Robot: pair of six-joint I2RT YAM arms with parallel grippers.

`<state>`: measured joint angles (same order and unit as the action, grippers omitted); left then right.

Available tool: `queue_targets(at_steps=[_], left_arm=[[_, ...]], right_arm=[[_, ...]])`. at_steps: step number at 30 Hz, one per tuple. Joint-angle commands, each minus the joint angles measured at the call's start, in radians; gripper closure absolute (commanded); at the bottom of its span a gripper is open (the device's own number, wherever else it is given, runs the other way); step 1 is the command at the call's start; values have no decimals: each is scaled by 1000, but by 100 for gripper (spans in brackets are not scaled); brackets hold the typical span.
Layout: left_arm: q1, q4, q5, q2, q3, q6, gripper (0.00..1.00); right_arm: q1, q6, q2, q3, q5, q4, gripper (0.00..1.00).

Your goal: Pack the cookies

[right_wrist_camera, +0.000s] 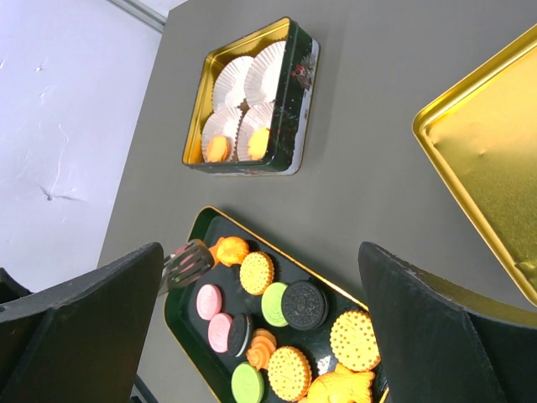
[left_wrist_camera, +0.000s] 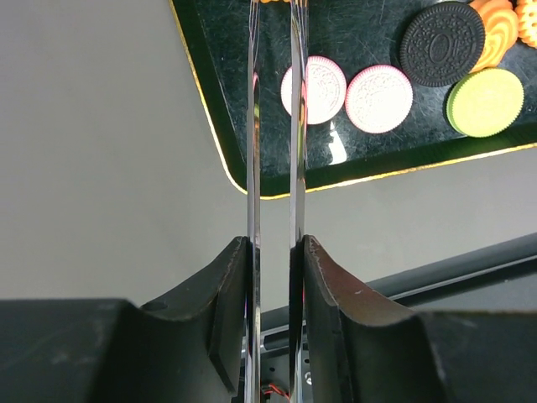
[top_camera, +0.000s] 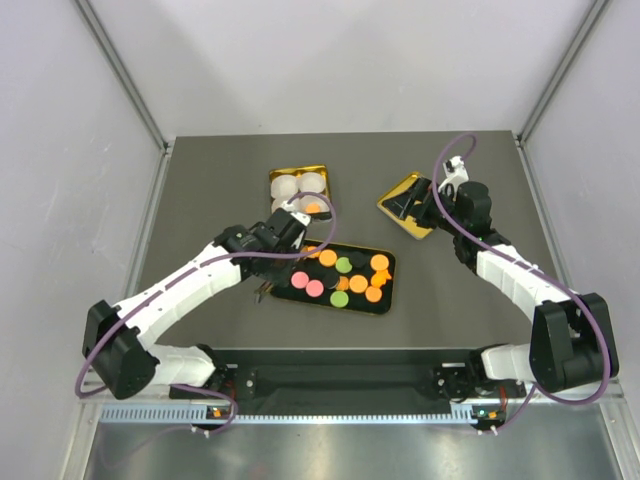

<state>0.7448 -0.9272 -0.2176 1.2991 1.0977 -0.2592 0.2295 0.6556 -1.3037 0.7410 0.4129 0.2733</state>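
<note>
Left claw on tongs, cookie tray below, tin beyond.

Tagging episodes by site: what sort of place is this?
Probably a lab robot test cell, not a kitchen: plain white panel walls on metal framing enclose a bare grey table, and loose cookies sit staged on a tray.

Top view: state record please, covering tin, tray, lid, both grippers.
tin: open, four paper cups, two hold an orange cookie
tray: many cookies left, mixed colours
lid: off, right of tin
left gripper: shut on tongs, tips over tray
right gripper: open, empty, near lid
</note>
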Motion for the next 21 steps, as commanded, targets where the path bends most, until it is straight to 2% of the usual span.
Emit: queue_targets(at_steps=[1, 8, 11, 14, 21], left_arm=[[1, -18, 12, -37, 44, 8, 68], [1, -25, 12, -26, 56, 11, 64], [1, -28, 11, -26, 62, 14, 55], [2, -29, 11, -21, 64, 17, 52], [2, -7, 11, 11, 76, 20, 51]], right_arm=[[18, -11, 9, 47, 3, 27, 0], [18, -11, 9, 46, 0, 27, 0], [18, -13, 7, 46, 1, 27, 0], [18, -11, 7, 46, 0, 27, 0], [18, -13, 7, 46, 0, 26, 0]])
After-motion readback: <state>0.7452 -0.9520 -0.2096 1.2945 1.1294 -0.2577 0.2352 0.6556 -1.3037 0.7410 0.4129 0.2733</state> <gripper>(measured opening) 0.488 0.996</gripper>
